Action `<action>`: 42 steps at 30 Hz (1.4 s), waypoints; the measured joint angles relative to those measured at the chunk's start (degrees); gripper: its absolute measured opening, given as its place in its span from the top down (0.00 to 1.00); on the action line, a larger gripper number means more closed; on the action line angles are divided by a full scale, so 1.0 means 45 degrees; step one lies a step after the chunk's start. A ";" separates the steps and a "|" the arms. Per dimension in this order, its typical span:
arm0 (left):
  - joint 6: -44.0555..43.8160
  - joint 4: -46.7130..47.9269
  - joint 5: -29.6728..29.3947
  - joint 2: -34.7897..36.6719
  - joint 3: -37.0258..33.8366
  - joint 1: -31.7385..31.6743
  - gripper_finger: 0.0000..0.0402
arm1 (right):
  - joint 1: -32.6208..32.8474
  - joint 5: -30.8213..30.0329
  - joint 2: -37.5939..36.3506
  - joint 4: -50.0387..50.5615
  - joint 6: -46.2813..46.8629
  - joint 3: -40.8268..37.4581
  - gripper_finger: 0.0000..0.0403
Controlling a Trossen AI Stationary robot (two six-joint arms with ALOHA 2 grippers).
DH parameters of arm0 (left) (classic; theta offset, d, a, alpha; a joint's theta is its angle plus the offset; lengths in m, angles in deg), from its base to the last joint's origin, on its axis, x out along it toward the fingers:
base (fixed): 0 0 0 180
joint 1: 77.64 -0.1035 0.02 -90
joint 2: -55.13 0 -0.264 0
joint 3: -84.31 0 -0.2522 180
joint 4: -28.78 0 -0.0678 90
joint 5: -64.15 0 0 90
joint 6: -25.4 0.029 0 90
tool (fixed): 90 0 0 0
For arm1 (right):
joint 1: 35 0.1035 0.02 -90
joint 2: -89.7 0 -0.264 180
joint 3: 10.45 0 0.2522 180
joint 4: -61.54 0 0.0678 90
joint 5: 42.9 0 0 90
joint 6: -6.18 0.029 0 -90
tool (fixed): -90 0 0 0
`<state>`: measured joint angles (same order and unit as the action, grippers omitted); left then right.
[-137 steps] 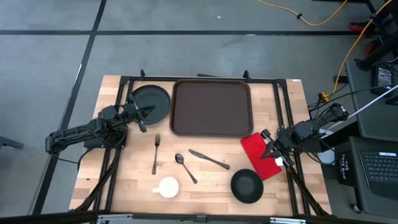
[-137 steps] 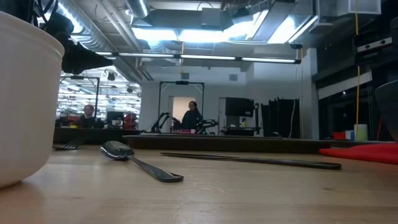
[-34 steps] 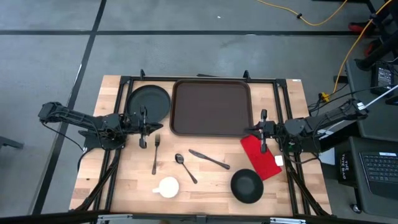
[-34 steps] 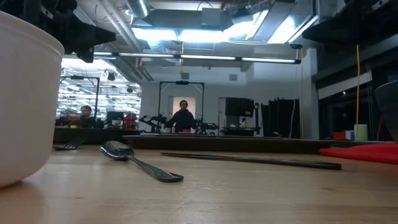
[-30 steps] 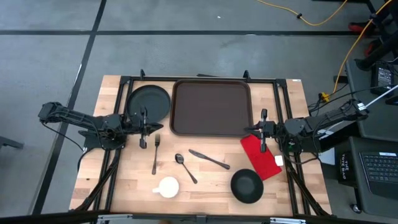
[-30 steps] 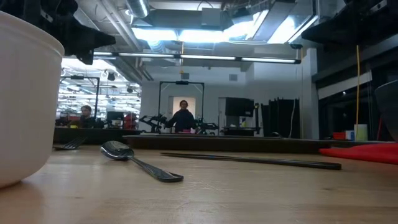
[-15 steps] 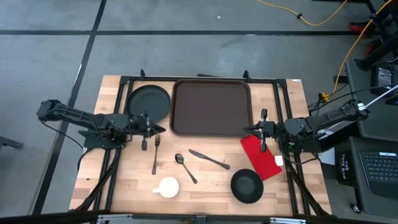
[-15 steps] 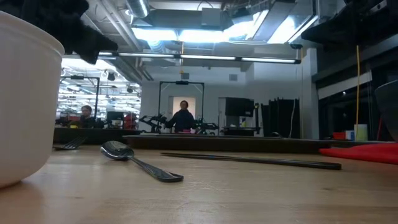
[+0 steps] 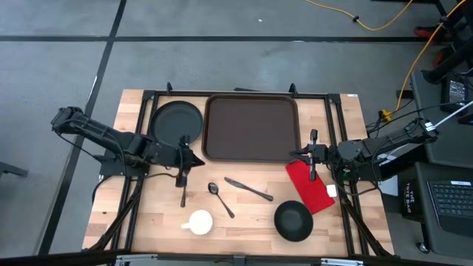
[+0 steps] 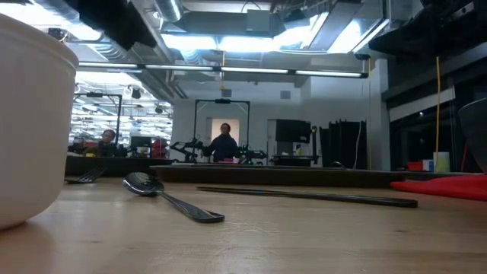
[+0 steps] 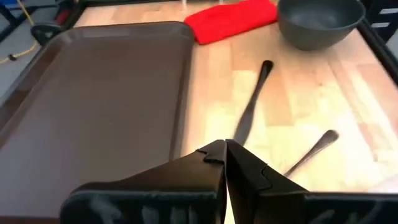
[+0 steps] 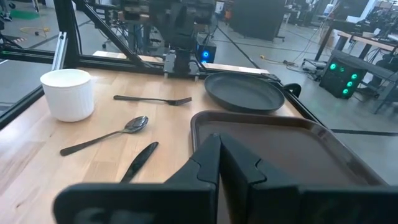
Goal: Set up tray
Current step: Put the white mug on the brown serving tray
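Observation:
The dark brown tray [image 9: 251, 127] lies at the table's far middle, with nothing on it. My left gripper [image 9: 195, 159] is shut and hovers above the fork [image 9: 182, 193], hiding its tines, just off the tray's near left corner [image 11: 180, 143]. My right gripper [image 9: 304, 154] is shut and holds nothing, by the tray's near right corner [image 12: 205, 121] and above the red napkin [image 9: 312, 185]. A spoon [image 9: 220, 198] and a knife [image 9: 249, 189] lie flat on the wood in front of the tray.
A round black plate [image 9: 177, 122] sits left of the tray. A white cup [image 9: 199, 221] and a black bowl [image 9: 293, 220] stand near the front edge. Black frame rails [image 9: 140, 125] run along both sides. People show in the room behind [image 10: 223, 142].
My left gripper has swung toward the table's right, from beside the plate's near edge to over the fork's tines. It has risen and tipped its fingers downward, staying shut. My right arm has swung toward the tray's near right corner and nothing on the table has moved.

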<state>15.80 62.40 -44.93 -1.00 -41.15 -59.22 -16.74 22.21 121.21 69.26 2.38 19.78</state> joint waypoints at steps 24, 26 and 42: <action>-0.9403 0.7853 0.0112 -0.6441 0.7986 0.4754 1.00 | -0.0019 -0.0335 0.2158 -0.1449 0.0493 -0.0005 0.96; -1.0042 0.7950 0.0572 -0.6758 0.8276 0.4953 0.99 | -0.0019 -0.0335 0.2384 -0.1645 0.0495 -0.0005 0.96; -1.1927 0.7936 0.2602 -0.8132 0.8319 0.4950 0.93 | -0.0019 -0.0335 0.2725 -0.1953 0.0797 -0.0005 0.96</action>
<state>-37.88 98.11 -33.22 -37.60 -3.71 -36.94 -16.83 20.70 133.47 60.47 5.97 19.75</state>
